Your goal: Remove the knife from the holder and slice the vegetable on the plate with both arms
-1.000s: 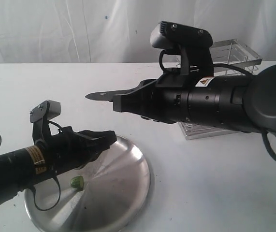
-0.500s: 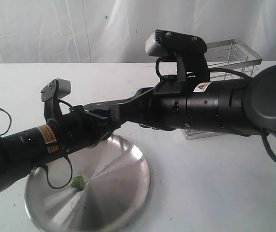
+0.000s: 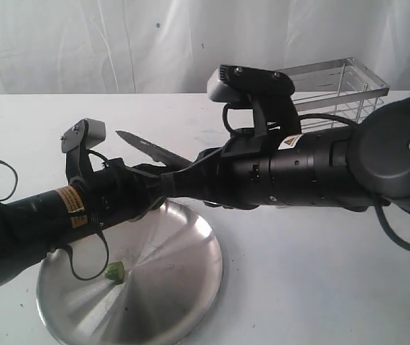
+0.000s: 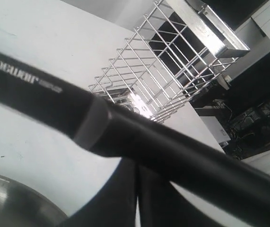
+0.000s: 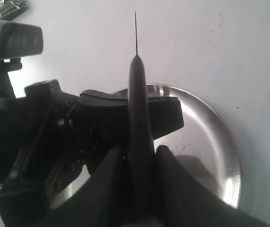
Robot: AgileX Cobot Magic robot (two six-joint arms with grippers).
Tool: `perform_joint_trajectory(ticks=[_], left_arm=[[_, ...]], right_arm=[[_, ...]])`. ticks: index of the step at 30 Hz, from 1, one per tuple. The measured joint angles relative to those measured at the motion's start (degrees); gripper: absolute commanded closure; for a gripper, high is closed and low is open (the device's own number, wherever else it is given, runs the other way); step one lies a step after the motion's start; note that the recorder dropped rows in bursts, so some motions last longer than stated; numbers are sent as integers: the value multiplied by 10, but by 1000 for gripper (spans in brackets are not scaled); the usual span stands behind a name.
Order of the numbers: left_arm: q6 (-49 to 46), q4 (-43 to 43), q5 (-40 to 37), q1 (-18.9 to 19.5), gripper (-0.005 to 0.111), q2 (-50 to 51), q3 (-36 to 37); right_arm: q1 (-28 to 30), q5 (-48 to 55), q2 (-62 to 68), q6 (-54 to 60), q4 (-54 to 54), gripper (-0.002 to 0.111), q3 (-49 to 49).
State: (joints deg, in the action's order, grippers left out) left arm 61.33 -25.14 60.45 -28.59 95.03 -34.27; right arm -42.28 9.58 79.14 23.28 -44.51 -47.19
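My right gripper [image 3: 190,176] is shut on the black handle of the knife [image 3: 147,149], holding it in the air over the plate's far edge with the blade slanting up and to the left. In the right wrist view the fingers [image 5: 172,179] flank the handle [image 5: 138,118]. My left gripper [image 3: 163,188] is shut, and its fingers [image 5: 165,116] lie crosswise just under the knife; contact is unclear. The left wrist view shows the knife [image 4: 139,137] crossing over the shut fingers [image 4: 120,198]. The small green vegetable [image 3: 114,271] lies on the steel plate [image 3: 190,287].
The wire holder [image 3: 334,90] stands at the back right behind my right arm, and the left wrist view shows it with something shiny and whitish inside [image 4: 172,71]. White tabletop surrounds the plate. A white curtain backs the scene.
My left arm rose off the plate and came in under the knife. The right arm then tilted the blade tip upward and shifted slightly left, uncovering more of the holder.
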Motion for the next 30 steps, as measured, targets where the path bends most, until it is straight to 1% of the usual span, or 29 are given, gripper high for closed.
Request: perform_joint_trajectory(ticks=[6,13,19,23,27,28,30], left_arm=[[-7,-5,-1,0,107,0,0],[-14,-62,-10,0,107,0,0],[-16,-89,-56,0,107,0,0],[-18,-89,-91,0,107,0,0],[-34,-81,-94,0,107,0,0],[-43,-72,-100,0,107,0,0],[-79,-21,-140,2,107,0,0]], right_arm=[[0,7,3,0,0,108,0],[0,39,40,-1,0,108,0],[0,44,44,-3,0,108,0],[0,46,44,-3,0,108,0],[0,46,44,-4,0,108,0],[0,47,44,-4,0,108,0],[0,57,44,-4,0,108,0]])
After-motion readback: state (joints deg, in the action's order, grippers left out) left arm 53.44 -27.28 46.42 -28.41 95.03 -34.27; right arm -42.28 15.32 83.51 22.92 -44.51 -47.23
